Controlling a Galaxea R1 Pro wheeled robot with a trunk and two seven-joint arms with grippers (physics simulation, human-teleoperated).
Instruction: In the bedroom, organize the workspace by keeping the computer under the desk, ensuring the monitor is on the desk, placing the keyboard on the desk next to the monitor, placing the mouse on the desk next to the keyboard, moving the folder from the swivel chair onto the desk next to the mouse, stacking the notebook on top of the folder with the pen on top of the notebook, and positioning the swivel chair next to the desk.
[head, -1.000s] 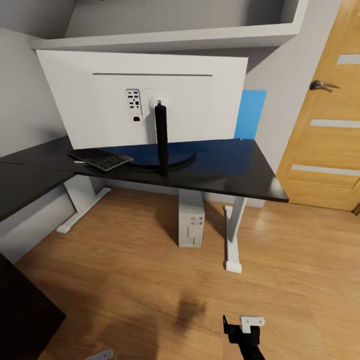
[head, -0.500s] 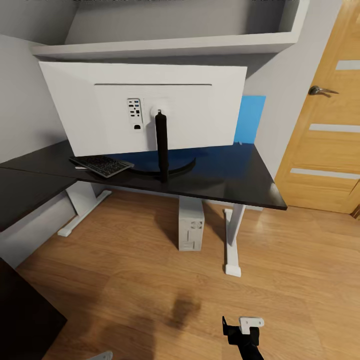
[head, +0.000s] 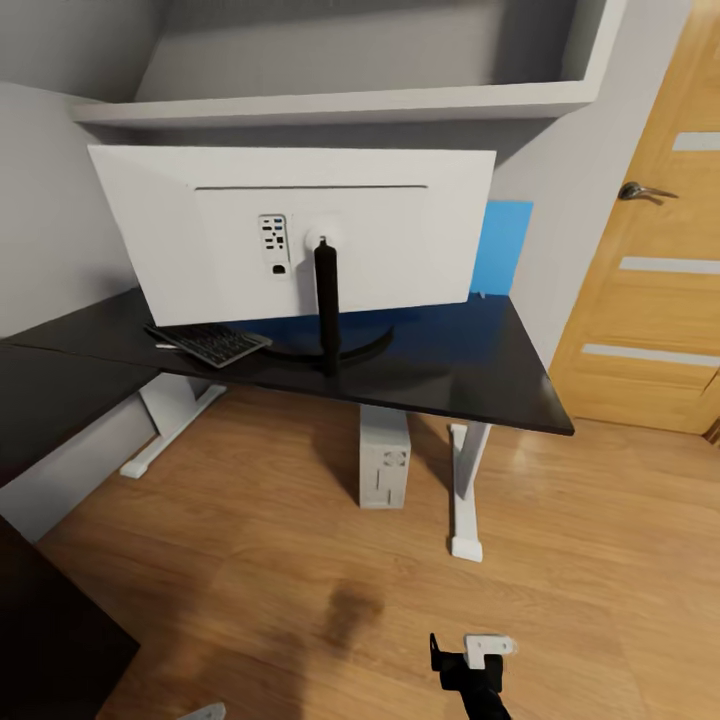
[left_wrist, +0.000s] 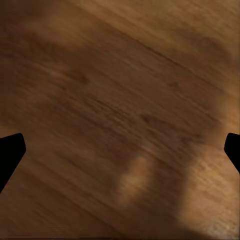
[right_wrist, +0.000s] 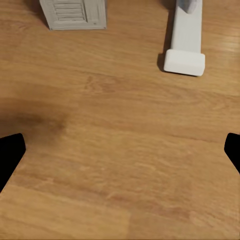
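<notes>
The desk (head: 470, 370) with its glossy black top stands ahead. On it is the monitor (head: 300, 230), its white back and black stand facing me. The keyboard (head: 210, 343) lies at the desk's front left, beside the monitor's base. A blue panel is on the wall at the desk's back right. The computer (head: 384, 470) sits on the floor under the desk and is also in the right wrist view (right_wrist: 75, 14). My right gripper (head: 465, 655) hangs low over the floor, open and empty (right_wrist: 120, 155). My left gripper (left_wrist: 120, 155) is open over bare wood floor.
A wooden door (head: 650, 280) with a lever handle is at the right. A white shelf (head: 340, 100) runs above the monitor. The desk's white leg and foot (head: 463, 500) (right_wrist: 185, 45) stand right of the computer. A dark furniture corner (head: 50, 640) is at the lower left.
The whole head view has shifted slightly, with the desk a little lower in the picture, so the camera moved. The things on the desk have not moved.
</notes>
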